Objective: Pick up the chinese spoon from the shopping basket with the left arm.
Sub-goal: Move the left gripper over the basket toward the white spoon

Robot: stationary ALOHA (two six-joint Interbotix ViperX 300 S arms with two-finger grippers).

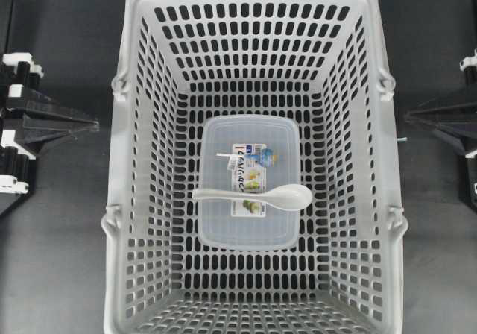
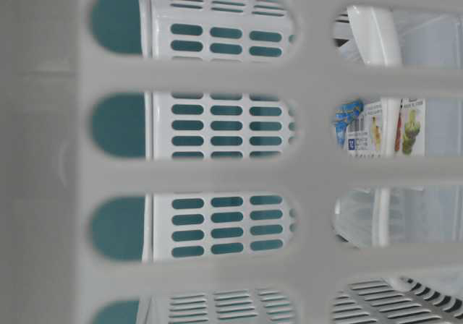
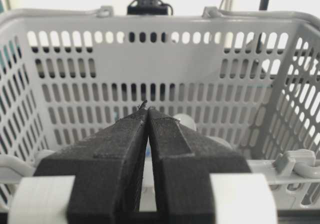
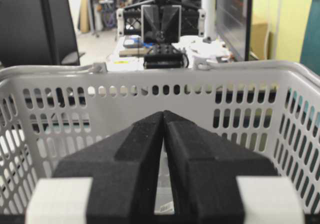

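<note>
Left tool (image 3: 148,115) (closed) level outside shopping basket (image 3: 165,19).

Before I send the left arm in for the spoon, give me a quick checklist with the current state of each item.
1. Spoon in sight in the basket: ok.
2. Spoon free on top: ok, it lies across the lid of the clear container, nothing over it.
3. Left gripper open for the grasp: not ok, jaws shut.
4. Left gripper empty: ok.
5. Right gripper out of the way: ok, shut, outside the basket.
6. Room under the spoon handle for a finger: cannot tell.
</note>
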